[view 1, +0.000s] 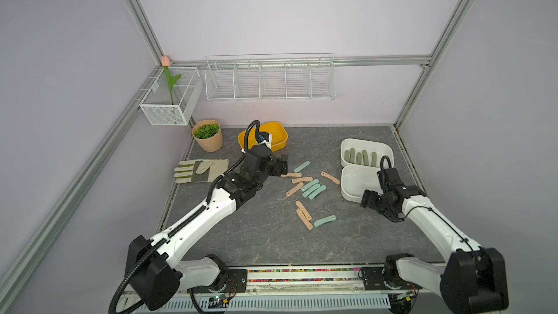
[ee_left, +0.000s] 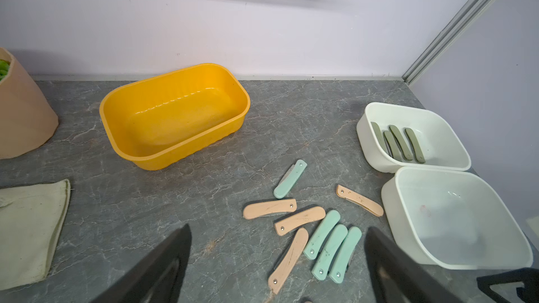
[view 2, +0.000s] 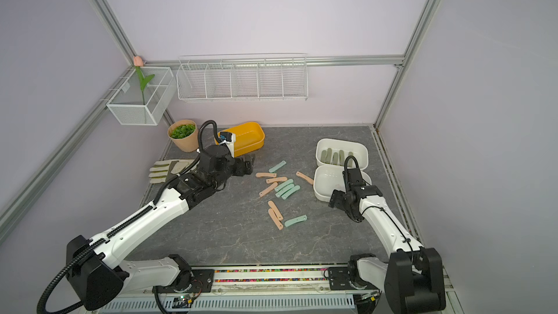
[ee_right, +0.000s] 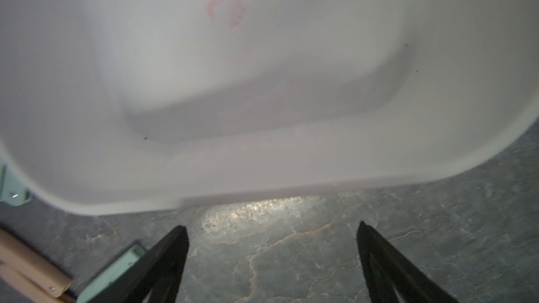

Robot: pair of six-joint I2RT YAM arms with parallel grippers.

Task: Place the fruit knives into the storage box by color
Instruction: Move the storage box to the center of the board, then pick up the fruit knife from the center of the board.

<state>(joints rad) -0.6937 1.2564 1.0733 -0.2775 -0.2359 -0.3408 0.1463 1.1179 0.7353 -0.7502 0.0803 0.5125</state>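
Fingers [ee_left: 172, 255] of both grippers stand spread and empty: left gripper [ee_left: 278, 228] near pink and mint fruit knives [ee_left: 300, 220] scattered on the table [ee_left: 145, 208], right gripper [ee_right: 271, 225] beside a white box [ee_right: 262, 164]; olive knives [ee_left: 401, 142] lie in the neighbouring box [ee_left: 437, 129].

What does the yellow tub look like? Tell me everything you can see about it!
The yellow tub is a rounded rectangular bin, glossy like plastic, with a rolled rim and faintly rippled walls. It stands upright and open on the grey table near the back wall, slightly askew to it. It is empty. Nothing but the table seems to touch it.
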